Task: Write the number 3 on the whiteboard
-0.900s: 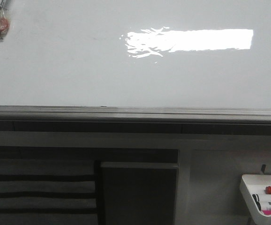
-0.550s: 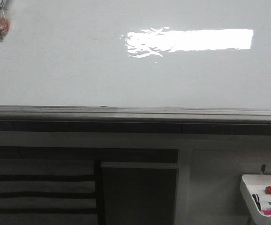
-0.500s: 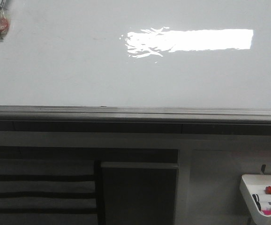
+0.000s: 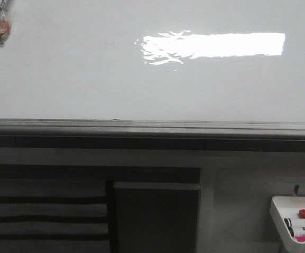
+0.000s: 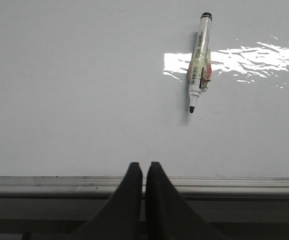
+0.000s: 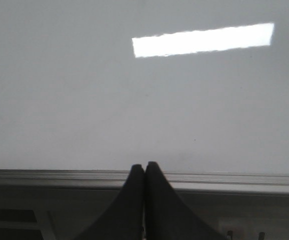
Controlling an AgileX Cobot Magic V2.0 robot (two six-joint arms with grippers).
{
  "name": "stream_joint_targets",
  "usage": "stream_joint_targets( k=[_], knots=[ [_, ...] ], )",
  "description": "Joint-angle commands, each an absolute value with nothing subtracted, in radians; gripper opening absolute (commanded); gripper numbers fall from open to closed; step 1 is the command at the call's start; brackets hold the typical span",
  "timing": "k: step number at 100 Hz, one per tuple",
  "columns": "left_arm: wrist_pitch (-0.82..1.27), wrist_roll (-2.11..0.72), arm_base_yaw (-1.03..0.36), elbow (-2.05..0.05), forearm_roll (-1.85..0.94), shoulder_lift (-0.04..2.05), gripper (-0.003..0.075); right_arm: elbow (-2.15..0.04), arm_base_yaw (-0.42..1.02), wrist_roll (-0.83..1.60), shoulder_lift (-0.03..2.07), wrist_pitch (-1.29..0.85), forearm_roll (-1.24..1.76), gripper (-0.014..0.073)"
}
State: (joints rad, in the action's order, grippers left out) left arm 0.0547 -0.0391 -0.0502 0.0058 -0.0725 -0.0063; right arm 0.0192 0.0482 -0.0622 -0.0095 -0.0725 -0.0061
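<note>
The right gripper (image 6: 144, 172) has its 2 black fingers pressed together over the grey edge rail (image 6: 234, 181). Beyond lies the whiteboard (image 6: 84, 110), glare at 1 o'clock.

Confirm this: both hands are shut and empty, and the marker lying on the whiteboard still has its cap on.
Not quite. The marker is uncapped: the left wrist view shows its bare black tip resting on the whiteboard. The rest holds: the left hand and the right hand are both shut with nothing between their fingers.
</note>
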Motion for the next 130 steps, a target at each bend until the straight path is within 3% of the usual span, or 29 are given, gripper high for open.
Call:
stream_joint_targets(
  k=[1, 38, 58, 90, 130],
  knots=[
    [-0.026, -0.031, -0.048, 0.006, -0.073, -0.038, -0.0019, 0.040, 0.042, -0.053, -0.031, 0.000, -0.008, -0.0079],
    [-0.029, -0.027, -0.048, -0.047, -0.148, -0.038, -0.0019, -0.035, 0.042, -0.053, -0.029, -0.013, 0.026, -0.0079],
    [0.085, -0.027, -0.048, -0.225, -0.153, 0.009, -0.0019, -0.239, 0.042, -0.053, 0.018, -0.205, 0.026, -0.0079],
    [0.317, -0.029, -0.048, -0.562, -0.094, 0.290, -0.0019, -0.562, 0.042, -0.052, 0.271, -0.412, -0.008, -0.0079],
    [0.294, -0.029, -0.048, -0.580, -0.096, 0.382, -0.0019, -0.608, 0.042, -0.052, 0.321, -0.402, -0.010, -0.0079]
  ],
)
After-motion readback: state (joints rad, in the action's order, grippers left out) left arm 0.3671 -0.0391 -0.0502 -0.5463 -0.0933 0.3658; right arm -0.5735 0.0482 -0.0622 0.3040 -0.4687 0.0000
